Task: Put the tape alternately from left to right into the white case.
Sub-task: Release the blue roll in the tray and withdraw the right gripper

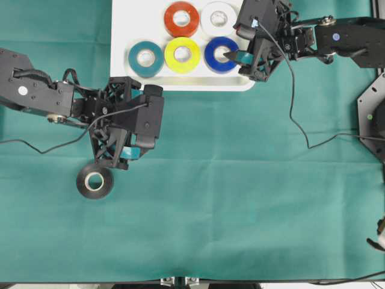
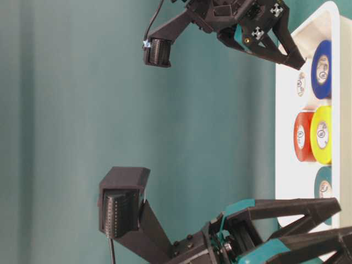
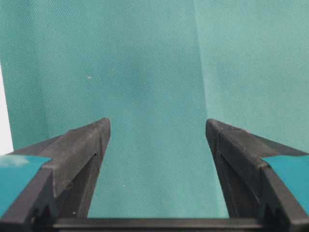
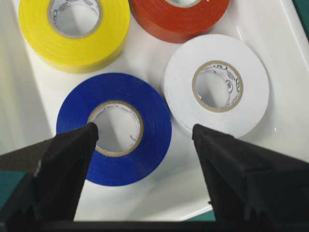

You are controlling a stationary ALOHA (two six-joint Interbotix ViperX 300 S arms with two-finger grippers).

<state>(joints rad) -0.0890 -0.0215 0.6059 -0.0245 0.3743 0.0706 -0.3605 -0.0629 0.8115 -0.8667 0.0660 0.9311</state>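
The white case (image 1: 120,72) at the top holds five rolls of tape lying flat: red-orange (image 1: 181,30), white (image 1: 218,29), teal (image 1: 146,69), yellow (image 1: 182,65) and blue (image 1: 210,55). My right gripper (image 1: 233,41) hangs open over the case's right end. In the right wrist view its left fingertip (image 4: 82,140) sits over the blue roll's (image 4: 154,125) core and the other beside the white roll (image 4: 178,87); it grips nothing. The black roll (image 1: 95,192) lies on the cloth. My left gripper (image 3: 157,123) is open above bare cloth, up and right of that roll.
Green cloth (image 1: 240,198) covers the table. A thin cable (image 1: 301,132) loops from the right arm across the cloth. A black mount (image 1: 370,114) stands at the right edge. From table level the case's rim (image 2: 286,165) shows at the right, with both arms close to it.
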